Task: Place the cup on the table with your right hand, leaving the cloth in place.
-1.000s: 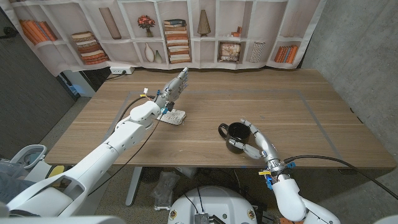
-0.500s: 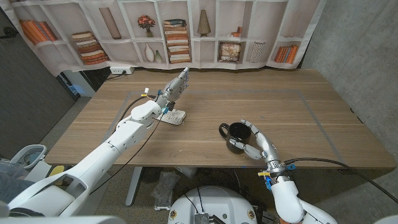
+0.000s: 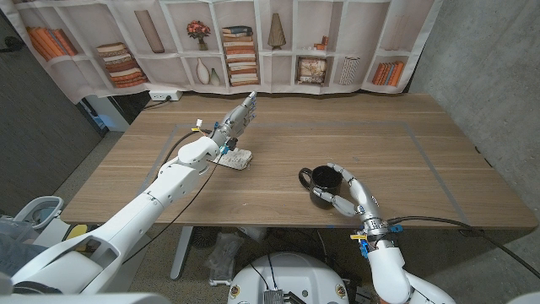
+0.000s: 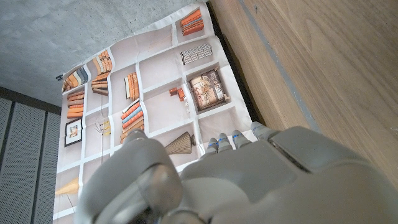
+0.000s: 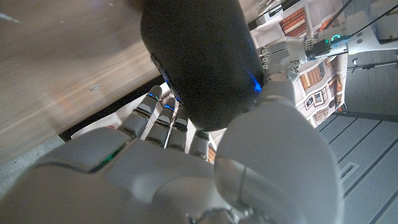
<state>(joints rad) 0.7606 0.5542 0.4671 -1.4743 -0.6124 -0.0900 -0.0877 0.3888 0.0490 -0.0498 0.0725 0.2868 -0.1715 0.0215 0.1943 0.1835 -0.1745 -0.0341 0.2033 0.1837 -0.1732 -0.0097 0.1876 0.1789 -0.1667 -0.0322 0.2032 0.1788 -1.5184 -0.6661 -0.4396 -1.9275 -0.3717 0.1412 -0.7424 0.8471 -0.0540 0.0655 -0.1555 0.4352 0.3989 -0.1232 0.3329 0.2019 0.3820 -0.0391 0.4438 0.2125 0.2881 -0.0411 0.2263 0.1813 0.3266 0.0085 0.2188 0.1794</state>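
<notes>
Wooden table (image 3: 278, 169) carries the cup (image 3: 322, 186) near its front edge; the right hand (image 3: 350, 196) grips it and should loosen slowly, while the left hand (image 3: 239, 117) hovers with fingers straight above the cloth (image 3: 235, 156).

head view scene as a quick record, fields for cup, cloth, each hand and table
cup: black mug with its handle toward the robot's left, near the table's front edge
right hand: right hand wraps the cup, fingers around its side
cup contact with table: cannot tell whether it stands on the wood or is just above it
cloth: white folded cloth on the table, left of centre
left hand: left hand stretched out beyond the cloth, fingers straight, holding nothing
table: wooden table
</notes>
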